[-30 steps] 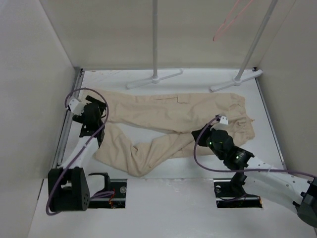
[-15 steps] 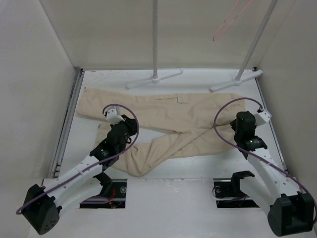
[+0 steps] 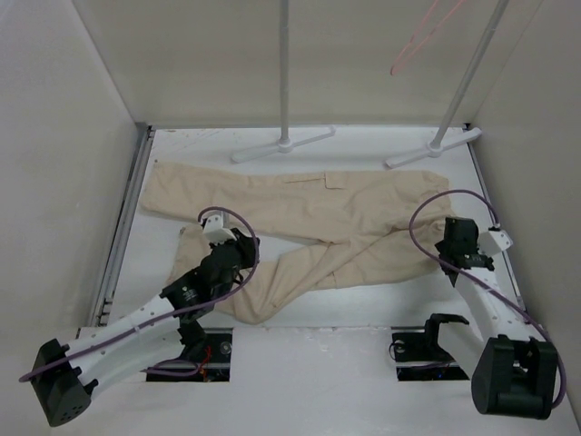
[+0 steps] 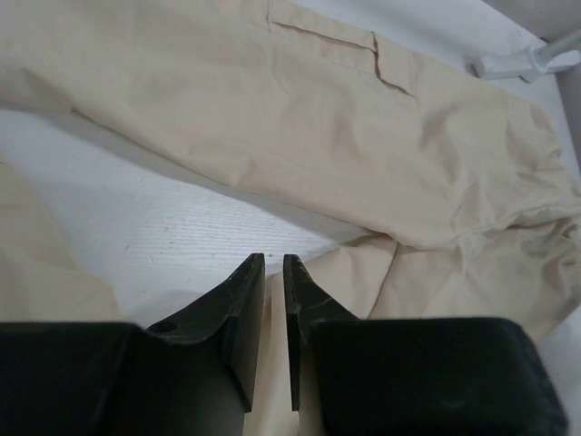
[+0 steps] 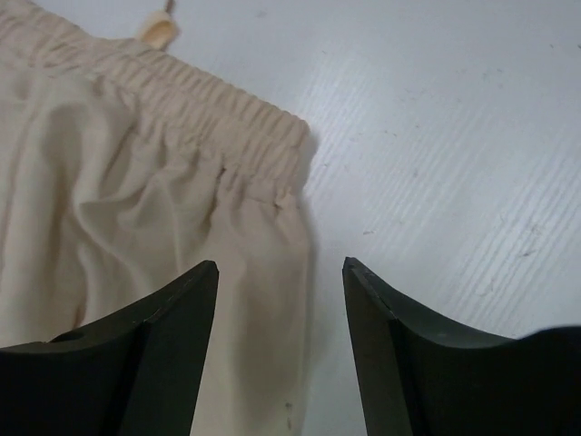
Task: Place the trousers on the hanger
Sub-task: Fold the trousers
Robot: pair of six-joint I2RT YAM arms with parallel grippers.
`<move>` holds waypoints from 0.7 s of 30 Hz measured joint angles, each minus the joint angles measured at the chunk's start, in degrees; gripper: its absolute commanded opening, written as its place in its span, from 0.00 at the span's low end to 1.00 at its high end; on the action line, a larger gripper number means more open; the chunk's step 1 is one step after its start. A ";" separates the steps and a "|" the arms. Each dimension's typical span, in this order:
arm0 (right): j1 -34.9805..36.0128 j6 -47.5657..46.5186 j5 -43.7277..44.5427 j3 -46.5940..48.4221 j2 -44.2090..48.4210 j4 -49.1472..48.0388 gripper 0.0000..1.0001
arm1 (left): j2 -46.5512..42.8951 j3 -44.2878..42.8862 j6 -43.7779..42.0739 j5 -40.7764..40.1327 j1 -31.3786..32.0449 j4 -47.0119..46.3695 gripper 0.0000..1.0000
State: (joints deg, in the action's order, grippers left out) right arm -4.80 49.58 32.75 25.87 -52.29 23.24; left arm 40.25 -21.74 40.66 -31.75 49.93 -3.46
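The beige trousers [image 3: 309, 213] lie spread flat across the white table, waistband to the right and legs to the left. My left gripper [image 3: 247, 247] hovers above the upper edge of the nearer leg. In the left wrist view the left gripper [image 4: 272, 259] is nearly shut and empty above the trousers [image 4: 300, 118], with a thin strip of beige seen below between its jaws. My right gripper [image 3: 451, 243] hovers open at the waistband end. Seen from the right wrist, the right gripper [image 5: 281, 265] straddles the border of the trousers [image 5: 136, 200] and grips nothing. The pink hanger [image 3: 413, 41] hangs high at the back right.
Two grey-white rack poles [image 3: 283, 73] [image 3: 467, 82] rise from feet [image 3: 283, 143] [image 3: 434, 147] just behind the trousers. Plain walls close in the table on the left, back and right. A drawstring end [image 5: 159, 32] pokes out by the waistband.
The left arm swung from the table's left edge to the nearer leg and its jaws nearly closed. The right arm moved from the middle to the waistband end and its jaws opened.
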 measured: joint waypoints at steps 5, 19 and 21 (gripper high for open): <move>-4.13 1.49 -1.09 0.09 -5.62 1.07 0.55 | -5.84 1.20 1.27 1.42 0.61 0.31 0.09; -9.49 -0.55 -6.49 3.08 -16.11 -2.03 0.32 | -6.99 5.29 2.73 6.08 -2.73 -0.07 0.16; -9.49 -0.70 -6.62 4.57 -17.73 -1.88 0.27 | -6.43 5.31 2.75 6.86 -4.83 -0.02 0.20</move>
State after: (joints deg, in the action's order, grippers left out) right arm -14.28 48.88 26.13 30.44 -70.02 21.37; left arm 33.82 -16.43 43.42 -24.88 45.10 -3.49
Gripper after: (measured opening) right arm 0.316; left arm 0.169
